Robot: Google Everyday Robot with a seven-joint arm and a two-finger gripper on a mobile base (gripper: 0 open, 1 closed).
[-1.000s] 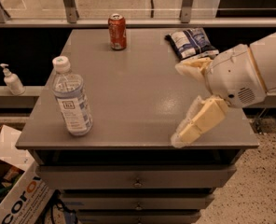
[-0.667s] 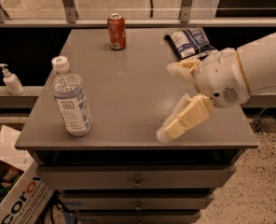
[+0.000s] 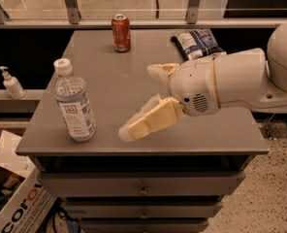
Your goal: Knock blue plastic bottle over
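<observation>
The blue plastic bottle (image 3: pixel 74 102) stands upright near the front left corner of the grey table (image 3: pixel 109 72). It is clear bluish plastic with a white cap and a white-and-blue label. My gripper (image 3: pixel 141 101) comes in from the right, over the middle front of the table, a short way to the right of the bottle and not touching it. Its two cream fingers (image 3: pixel 148 120) are spread apart and hold nothing.
A red soda can (image 3: pixel 121 32) stands at the back of the table. A dark snack bag (image 3: pixel 197 43) lies at the back right. A small white pump bottle (image 3: pixel 10 83) stands on a ledge to the left. A cardboard box (image 3: pixel 15 203) sits on the floor at the lower left.
My gripper has moved left across the table toward the bottle. The bottle, can and bag have not moved.
</observation>
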